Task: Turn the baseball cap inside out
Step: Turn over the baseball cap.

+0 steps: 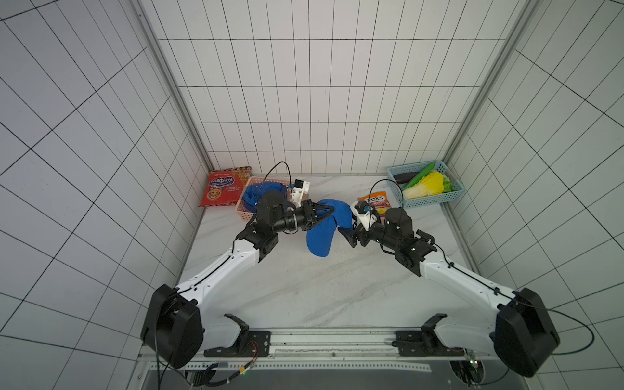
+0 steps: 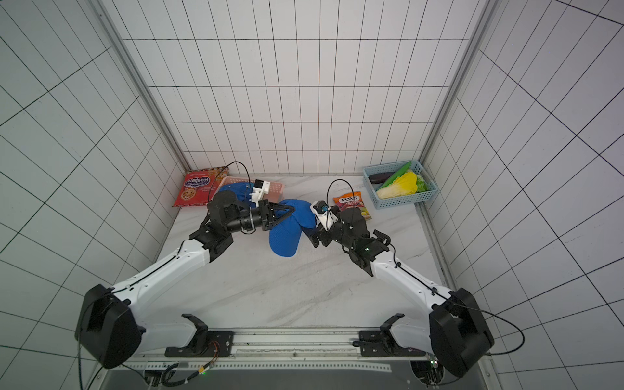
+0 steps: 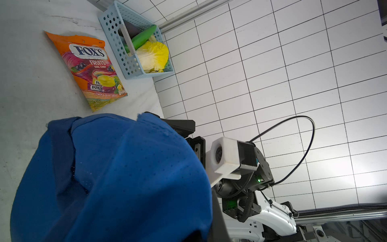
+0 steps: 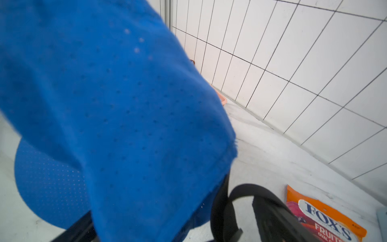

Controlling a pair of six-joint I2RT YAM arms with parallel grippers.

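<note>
A blue baseball cap (image 1: 324, 229) hangs above the middle of the marble table in both top views, its brim (image 2: 283, 241) drooping toward the front. My left gripper (image 1: 329, 212) reaches in from the left and is shut on the cap's crown; in the left wrist view the cap (image 3: 125, 178) covers its fingers. My right gripper (image 1: 349, 233) sits at the cap's right edge and is open. In the right wrist view its dark fingers (image 4: 272, 211) stand wide apart, with the cap's cloth (image 4: 115, 104) draped between them and the brim (image 4: 48, 184) below.
A pink basket (image 1: 246, 211) holding blue cloth and a red cookie bag (image 1: 223, 187) sit at the back left. An orange Fox's candy bag (image 1: 376, 202) lies behind the right wrist. A light blue basket (image 1: 430, 199) of vegetables stands in the back right corner.
</note>
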